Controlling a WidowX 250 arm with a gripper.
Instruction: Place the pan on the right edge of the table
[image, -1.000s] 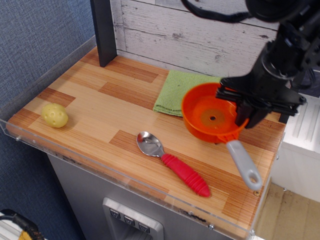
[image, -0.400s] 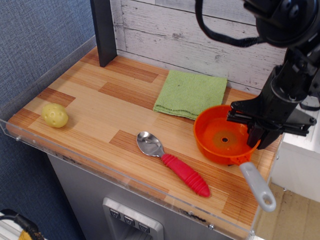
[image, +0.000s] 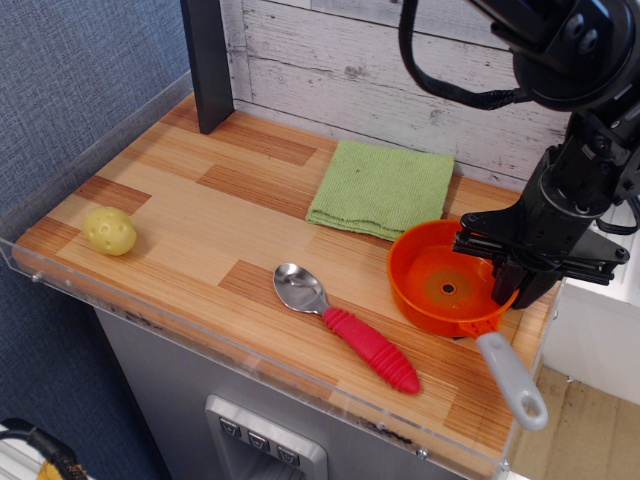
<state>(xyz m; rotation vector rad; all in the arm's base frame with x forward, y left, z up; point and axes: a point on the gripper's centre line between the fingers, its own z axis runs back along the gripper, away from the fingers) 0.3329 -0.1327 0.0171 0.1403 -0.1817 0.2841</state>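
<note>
Spoon (image: 345, 322) lies untouched near the front edge of the table (image: 200, 215), a yellow ball (image: 110, 230) at the front-left corner. Behind it, the pan (image: 448, 285) has travelled from mid-table, where it half covered the cloth (image: 382, 187), to the right edge, and in the last instant has barely shifted, its grey handle pointing toward the front-right corner. The gripper (image: 500, 272) remains clamped on the pan's right rim. Whether the base rests on the wood is unclear. Placement looks nearly complete; release appears to be what remains.

Pan (image: 443, 288) in gripper (image: 500, 272), table (image: 200, 215) R edge
</note>
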